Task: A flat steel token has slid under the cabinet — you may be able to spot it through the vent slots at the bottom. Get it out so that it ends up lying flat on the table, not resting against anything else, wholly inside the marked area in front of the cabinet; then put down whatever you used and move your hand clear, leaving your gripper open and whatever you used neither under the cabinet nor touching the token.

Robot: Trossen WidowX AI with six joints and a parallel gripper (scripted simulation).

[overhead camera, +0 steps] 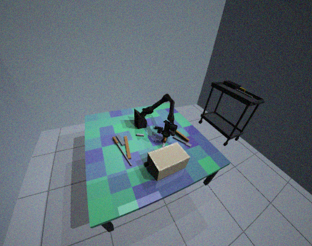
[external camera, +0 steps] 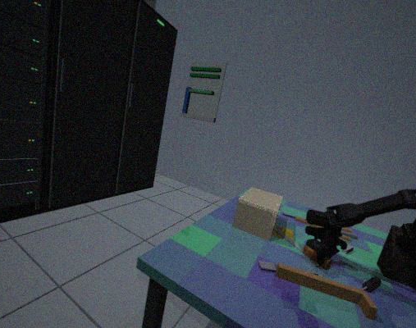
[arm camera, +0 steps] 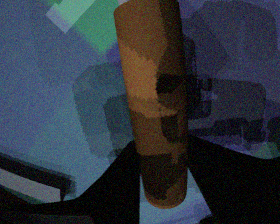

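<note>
The cabinet [overhead camera: 168, 157] [external camera: 258, 209] is a pale tan box on the table. My gripper [overhead camera: 165, 137] [external camera: 322, 255] [arm camera: 157, 142] is shut on the orange-brown wooden handle [external camera: 310, 251] [arm camera: 146, 75] of a tool, low over the table on the arm's side of the cabinet. The tool's thin metal shaft [external camera: 294, 242] points toward the cabinet, and its far end cannot be made out clearly. The steel token, the vent slots and the outline of the marked area cannot be made out. A small yellow patch [external camera: 290, 234] shows beside the cabinet.
A wooden-handled tool [overhead camera: 181, 135] [external camera: 322, 283] with a metal end lies beside the gripper. Across the table lie a long thin rod tool [overhead camera: 124, 154], a wooden bar [overhead camera: 127, 147] and a grey blade [overhead camera: 120, 139]. A small pale block [overhead camera: 140, 134] and a black piece [external camera: 372, 284] lie nearer the arm base.
</note>
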